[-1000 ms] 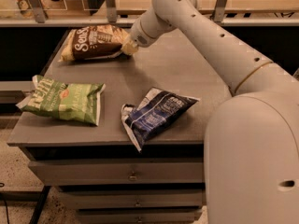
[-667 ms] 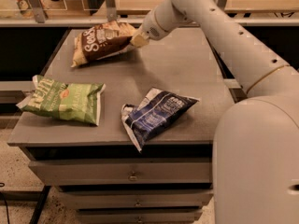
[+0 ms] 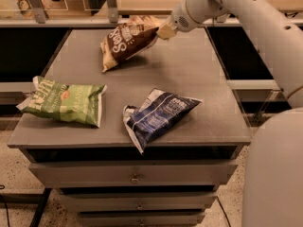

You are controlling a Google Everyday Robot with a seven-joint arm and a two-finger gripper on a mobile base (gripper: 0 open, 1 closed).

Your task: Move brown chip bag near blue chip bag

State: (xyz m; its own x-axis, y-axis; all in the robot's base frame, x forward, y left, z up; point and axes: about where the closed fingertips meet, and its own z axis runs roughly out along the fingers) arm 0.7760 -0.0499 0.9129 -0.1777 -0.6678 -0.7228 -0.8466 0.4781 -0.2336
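Reaches in from the right edge as a white arm [image 3: 255, 13], thick link slanting up and leftward toward the far middle. Bulks large at near right as a rounded white body [image 3: 274, 174]. Narrows at far centre to a round wrist [image 3: 189, 13], turned left and slightly downward. Ends in a cream gripper [image 3: 164, 30], far, just right of centre. Pinches the upper right end of the brown chip bag [image 3: 127, 40], holding it tilted, that end highest.
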